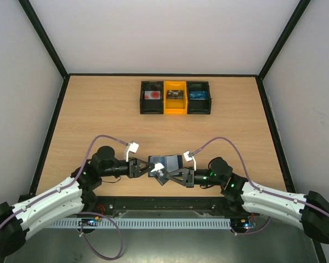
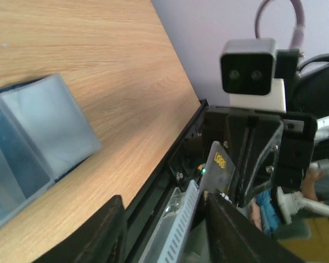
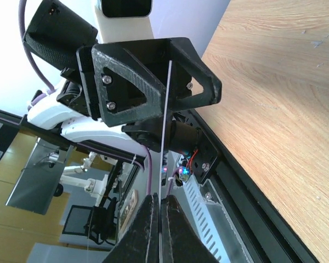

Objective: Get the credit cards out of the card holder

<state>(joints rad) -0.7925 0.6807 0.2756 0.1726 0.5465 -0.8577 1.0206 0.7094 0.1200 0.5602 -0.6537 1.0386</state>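
Observation:
The card holder [image 1: 170, 161] lies open on the table near the front edge, between the two grippers. Its pale grey-blue pockets [image 2: 38, 137] fill the left of the left wrist view. My right gripper [image 1: 168, 175] is shut on a thin dark credit card [image 1: 160, 176]. The card has a yellow logo [image 2: 222, 167] and shows edge-on [image 3: 164, 126] between the closed fingers of the right gripper [image 3: 160, 208]. My left gripper [image 1: 147, 167] is partly open and closing, just left of the card holder, with the held card between its jaws.
Three small bins stand in a row at the back of the table: black [image 1: 152, 97], yellow [image 1: 175, 97] and black [image 1: 199, 97], each with something inside. The table's front edge and black rail [image 2: 170, 164] run just below the grippers.

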